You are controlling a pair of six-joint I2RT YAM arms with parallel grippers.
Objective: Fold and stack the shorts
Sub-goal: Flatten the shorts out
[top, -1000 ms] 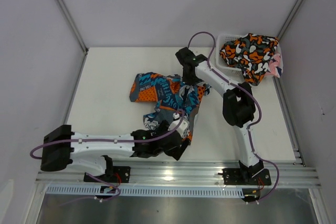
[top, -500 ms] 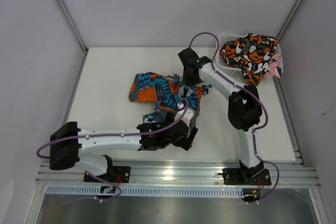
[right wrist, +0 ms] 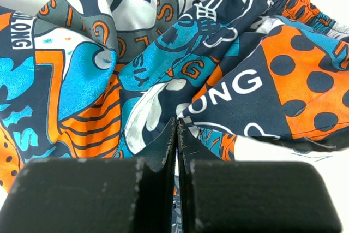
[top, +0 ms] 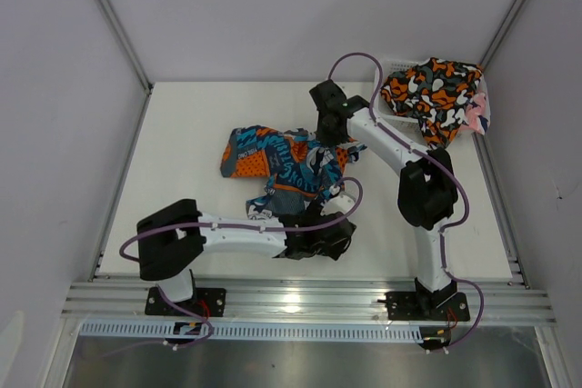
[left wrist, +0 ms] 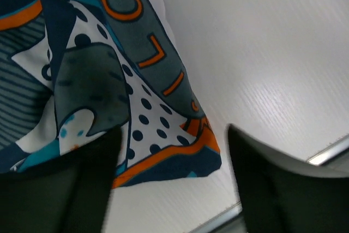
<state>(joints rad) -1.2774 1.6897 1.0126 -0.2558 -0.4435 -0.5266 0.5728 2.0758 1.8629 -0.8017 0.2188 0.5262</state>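
Note:
The blue-teal-orange patchwork shorts [top: 282,165] lie crumpled in the middle of the table. My right gripper [top: 331,136] is at their far right edge. In the right wrist view the gripper [right wrist: 176,126] is shut, with its tips pinched into the fabric [right wrist: 136,69]. My left gripper [top: 323,241] is at the shorts' near edge. In the left wrist view the gripper [left wrist: 172,189] is open, and a dotted, orange-hemmed corner of the shorts [left wrist: 163,151] lies between its fingers. The orange-black-white camouflage shorts [top: 432,93] and the pink patch shorts [top: 478,115] lie heaped on the basket.
The white mesh basket [top: 389,70] stands at the back right corner. The metal rail [top: 300,302] runs along the table's near edge. It also shows in the left wrist view [left wrist: 327,154]. Grey walls enclose the table on the left, the back and the right.
My left arm has swung right along the shorts' near edge, and its elbow has come in towards the middle. The shorts have bunched slightly leftward. The right gripper has hardly moved.

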